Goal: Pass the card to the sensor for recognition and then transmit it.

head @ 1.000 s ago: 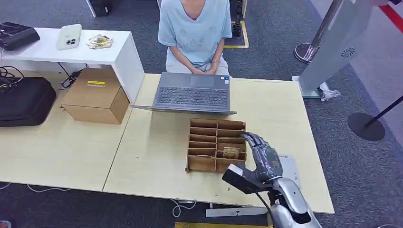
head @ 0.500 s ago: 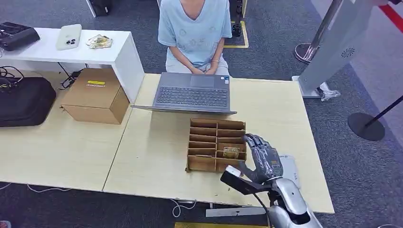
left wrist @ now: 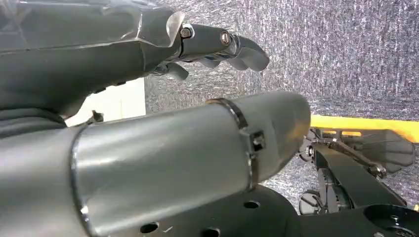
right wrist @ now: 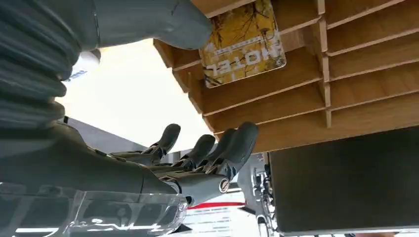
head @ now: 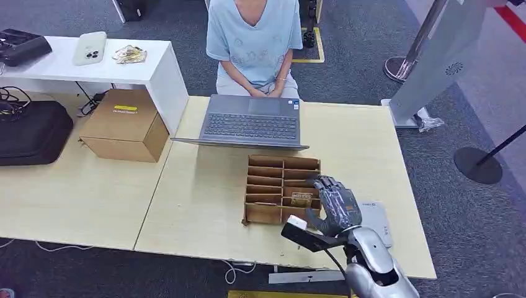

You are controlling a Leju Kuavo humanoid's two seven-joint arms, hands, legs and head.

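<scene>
You are looking at the right hand (head: 332, 203) hovering over the right side of the wooden divider box (head: 273, 180), which is sitting toward the front edge of the light wooden table (head: 205, 198), right of its middle. The fingers (right wrist: 217, 148) are reaching out fairly straight and apart, with the thumb (right wrist: 163, 19) spread away from them, and nothing is lying between them. The card (right wrist: 242, 44), yellow with the word HOTEL printed on it, is lying in a compartment of the box's right column, toward the front; in the head view it (head: 302, 199) is showing just left of the fingertips, and whether a fingertip is touching it is hard to judge from here.

The white sensor pad (head: 375, 218) is lying flat on the table near its front right corner, partly under the right wrist. An open laptop (head: 251, 124) is sitting at the table's far edge, just behind the box, and a person (head: 253, 43) in a light blue shirt is sitting beyond it.

The left hand (left wrist: 217, 47) is hanging over grey carpet, its fingers loosely extended and holding nothing.
</scene>
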